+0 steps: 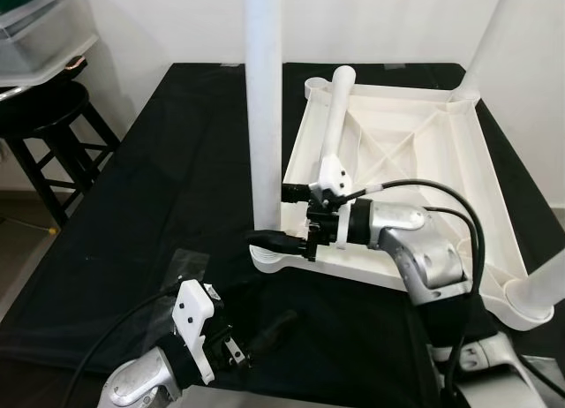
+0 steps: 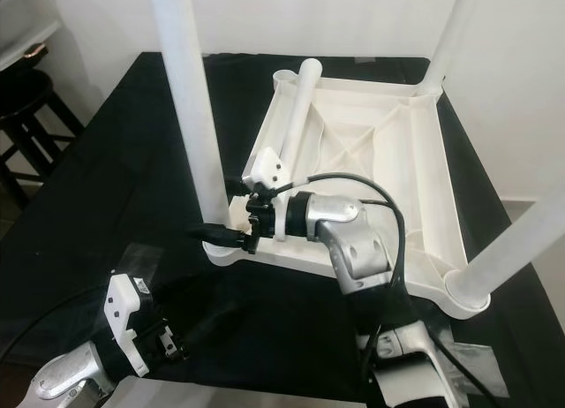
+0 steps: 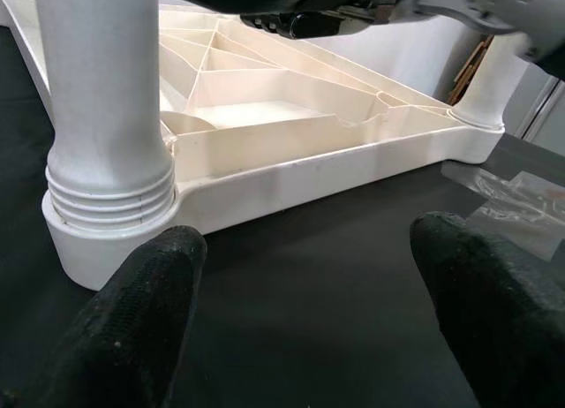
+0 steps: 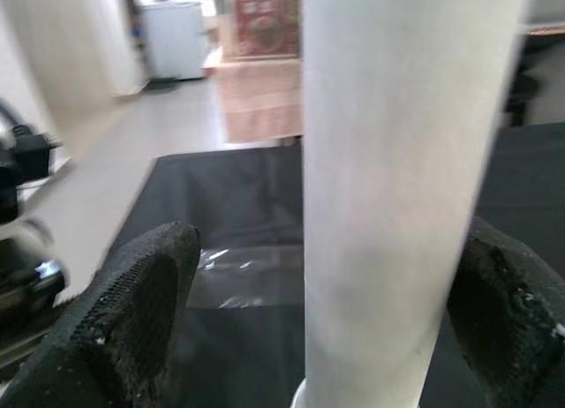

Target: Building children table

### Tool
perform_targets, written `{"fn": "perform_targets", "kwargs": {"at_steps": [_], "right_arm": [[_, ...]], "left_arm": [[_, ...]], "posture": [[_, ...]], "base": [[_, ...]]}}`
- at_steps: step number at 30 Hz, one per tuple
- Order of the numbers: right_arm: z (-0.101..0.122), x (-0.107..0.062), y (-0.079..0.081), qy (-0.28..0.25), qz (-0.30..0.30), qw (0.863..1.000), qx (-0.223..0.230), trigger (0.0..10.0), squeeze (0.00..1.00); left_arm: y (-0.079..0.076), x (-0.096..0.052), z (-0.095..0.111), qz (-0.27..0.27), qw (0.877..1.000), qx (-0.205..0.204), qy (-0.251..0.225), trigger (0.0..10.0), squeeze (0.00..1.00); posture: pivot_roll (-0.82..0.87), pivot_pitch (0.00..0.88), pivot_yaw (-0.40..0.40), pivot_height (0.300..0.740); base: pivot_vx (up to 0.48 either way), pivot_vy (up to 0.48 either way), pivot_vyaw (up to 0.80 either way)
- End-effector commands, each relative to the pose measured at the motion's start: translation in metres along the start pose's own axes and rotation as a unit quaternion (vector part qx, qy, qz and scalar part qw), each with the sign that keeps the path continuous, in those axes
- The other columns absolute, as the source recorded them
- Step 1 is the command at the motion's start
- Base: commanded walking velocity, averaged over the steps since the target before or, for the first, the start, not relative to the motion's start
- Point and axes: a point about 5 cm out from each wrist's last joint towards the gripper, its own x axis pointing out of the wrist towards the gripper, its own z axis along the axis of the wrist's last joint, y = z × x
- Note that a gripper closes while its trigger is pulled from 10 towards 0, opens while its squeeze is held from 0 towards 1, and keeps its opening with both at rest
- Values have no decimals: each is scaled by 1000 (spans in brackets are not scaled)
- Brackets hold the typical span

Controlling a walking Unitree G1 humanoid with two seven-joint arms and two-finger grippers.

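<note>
Right wrist view: right gripper wide open, fingers either side of upright table leg, not yet touching. Close square & low near socket before twisting. Left gripper open too, idle nearby.

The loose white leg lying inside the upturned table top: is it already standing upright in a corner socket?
No, the loose leg lies tilted inside the table top, its upper end resting on the far rim.

upturned tabletop, right gripper beside leg
</note>
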Motion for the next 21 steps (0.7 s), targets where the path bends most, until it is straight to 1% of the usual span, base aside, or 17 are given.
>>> {"fn": "perform_targets", "kwargs": {"at_steps": [1, 3, 5, 6, 11, 12, 13, 14, 15, 16, 19, 21], "right_arm": [[-3, 5, 3, 0, 30, 1000, 2, 10000, 0], [-4, 6, -1, 2, 33, 999, 4, 10000, 0], [-4, 6, -1, 2, 33, 999, 4, 10000, 0], [-7, 5, -3, 1, 28, 1000, 14, 0, 0], [-10, 1, -4, 0, 24, 1000, 17, 0, 0], [-12, -2, -5, -4, 11, 1000, 17, 0, 0], [-12, -2, -5, -4, 11, 1000, 17, 0, 0], [-13, -7, -4, -4, -12, 1000, 16, 0, 0], [-13, -7, -4, -4, -12, 1000, 16, 0, 0], [-15, -12, -3, -7, -42, 999, 18, 0, 0], [-15, -12, -3, -7, -42, 999, 18, 0, 0], [-24, -20, 10, -5, -109, 994, 32, 0, 0]], "left_arm": [[-2, -2, -4, 0, 1000, -1, 10, 10000, 0], [-2, -2, -4, -1, 1000, -2, 11, 10000, 0], [-2, -2, -4, -1, 1000, -2, 11, 10000, 0], [-2, -2, -4, -1, 1000, -2, 10, 10000, 0], [-3, -2, -3, -1, 1000, -2, 10, 10000, 0], [-3, -2, -3, -1, 1000, -3, 9, 10000, 0], [-3, -2, -3, -1, 1000, -3, 9, 10000, 0], [-3, -2, -2, -2, 1000, -4, 8, 10000, 0], [-3, -2, -2, -2, 1000, -4, 8, 10000, 0], [-3, -3, -2, -2, 1000, -5, 7, 10000, 0], [-3, -3, -2, -2, 1000, -5, 7, 10000, 0], [-2, -4, 0, -3, 1000, -7, 6, 10000, 0]], "posture": [[-25, 135, 20, 740], [-25, 134, 20, 740], [-25, 134, 20, 740], [-22, 142, 18, 740], [-22, 142, 18, 740], [-27, 150, 18, 740], [-27, 150, 18, 740], [-39, 160, 24, 740], [-39, 160, 24, 740], [-44, 165, 26, 740], [-44, 165, 26, 740], [-61, 178, 27, 740]], "base": [[0, 0, 0], [0, 0, 0], [0, 0, 0], [0, 0, 0], [0, 0, 0], [0, 0, 0], [0, 0, 0], [0, 0, 0], [0, 0, 0], [0, 0, 0], [0, 0, 0], [0, 0, 0]]}}
